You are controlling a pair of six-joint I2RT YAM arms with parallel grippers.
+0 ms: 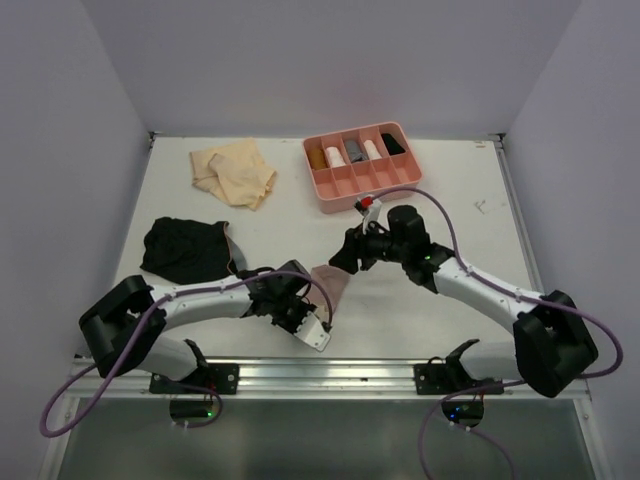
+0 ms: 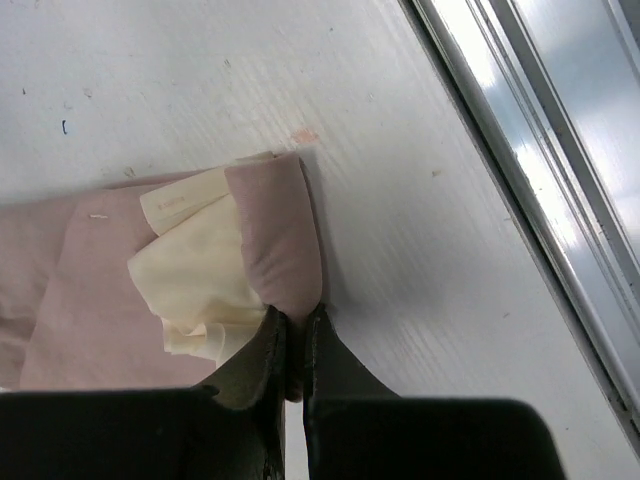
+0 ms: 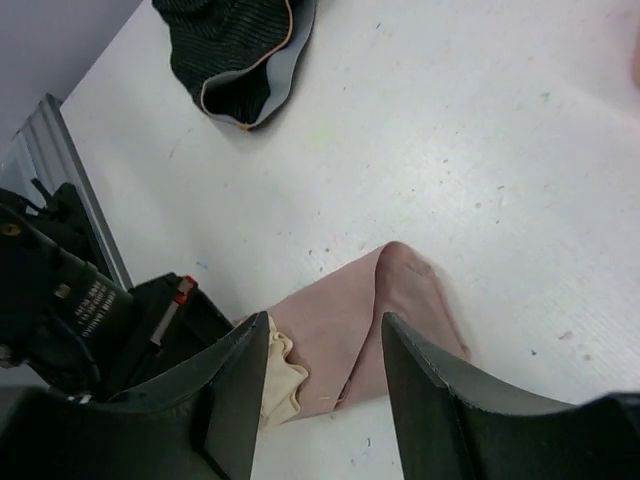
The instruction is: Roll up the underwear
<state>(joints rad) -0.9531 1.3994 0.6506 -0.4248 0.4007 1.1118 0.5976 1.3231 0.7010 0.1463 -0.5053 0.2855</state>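
With the dusty pink underwear (image 2: 275, 235) laid on the surface (image 1: 290, 220) near its front edge, pinched only at a folded corner by the clenched left hand (image 2: 295, 345) — the right hand (image 3: 324, 335) released above it — the fold could be tugged loose and undone.

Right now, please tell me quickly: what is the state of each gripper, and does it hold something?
Left gripper: closed, pinching an edge of the pink underwear.
Right gripper: open above the same garment, holding nothing.
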